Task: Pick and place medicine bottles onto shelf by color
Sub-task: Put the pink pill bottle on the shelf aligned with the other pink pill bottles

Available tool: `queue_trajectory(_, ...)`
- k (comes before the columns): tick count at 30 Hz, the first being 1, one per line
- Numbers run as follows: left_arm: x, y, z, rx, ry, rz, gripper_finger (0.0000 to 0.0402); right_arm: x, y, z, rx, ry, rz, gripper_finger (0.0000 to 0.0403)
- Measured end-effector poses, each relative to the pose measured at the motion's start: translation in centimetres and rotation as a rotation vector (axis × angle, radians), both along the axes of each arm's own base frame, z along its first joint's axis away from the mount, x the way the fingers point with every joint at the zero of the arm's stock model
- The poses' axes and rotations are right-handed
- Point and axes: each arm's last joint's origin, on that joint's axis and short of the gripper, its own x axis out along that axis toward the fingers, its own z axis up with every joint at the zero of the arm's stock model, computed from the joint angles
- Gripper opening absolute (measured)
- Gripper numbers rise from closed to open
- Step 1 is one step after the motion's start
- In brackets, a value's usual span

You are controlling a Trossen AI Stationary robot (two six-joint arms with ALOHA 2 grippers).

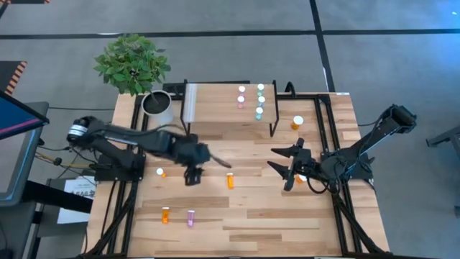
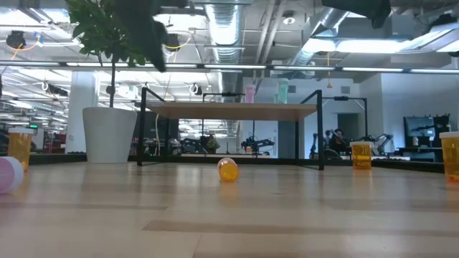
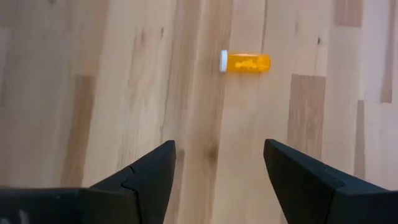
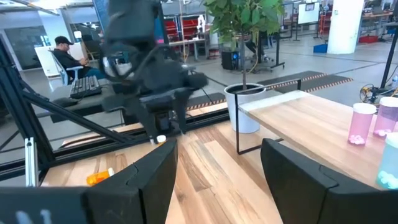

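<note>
Left hand (image 1: 192, 175) hung over mid-counter, fingers spread and nothing between them. An orange bottle (image 1: 230, 180) lay on its side on the counter (image 1: 251, 223) just beside it, toward the right arm's side. In the left wrist view that same bottle (image 3: 245, 63) sat ahead of the parted fingers (image 3: 152, 180), slightly off the centre line, its long axis crosswise to the direction the hand pointed, white cap at one end.

Right hand (image 1: 291, 171) waited near the right edge, also spread and empty. It stood about as near to the lying bottle as the left, perhaps a little farther (hard to rank from overhead).

Judgement: the left hand was not lined up for this bottle; to grasp it, a short advance forward, plus a wrist turn so the fingers close across the body, not along its length, would be called for.

Shelf (image 1: 215, 108) stood at the far side; pink and teal bottles already on it (image 1: 259, 99). Other bottles were scattered near the front edge (image 1: 166, 214).
</note>
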Motion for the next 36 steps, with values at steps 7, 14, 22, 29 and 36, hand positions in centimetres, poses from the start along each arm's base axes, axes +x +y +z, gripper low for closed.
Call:
queue_trajectory(7,-5.0,-3.8,-2.0,-0.079,-0.04,0.093,0.0233,0.0,0.0,0.0,-0.003,-0.002,0.0,0.0255)
queue_trajectory(14,-8.1,-6.5,-7.4,-0.332,0.016,0.241,0.0233,0.0,0.0,0.1,0.002,-0.01,0.0,0.0255)
queue_trajectory(22,-7.9,-9.6,-9.2,-0.51,-0.011,0.361,0.0233,0.0,0.0,0.1,0.002,-0.01,0.0,0.0255)
queue_trajectory(29,-6.8,-11.8,-11.7,-0.616,0.071,0.478,0.0233,0.0,0.0,0.1,0.001,-0.008,0.0,0.0255)
queue_trajectory(36,-5.8,-12.9,-14.2,-0.654,0.197,0.547,0.0233,0.0,0.0,0.0,-0.002,-0.004,0.0,0.0255)
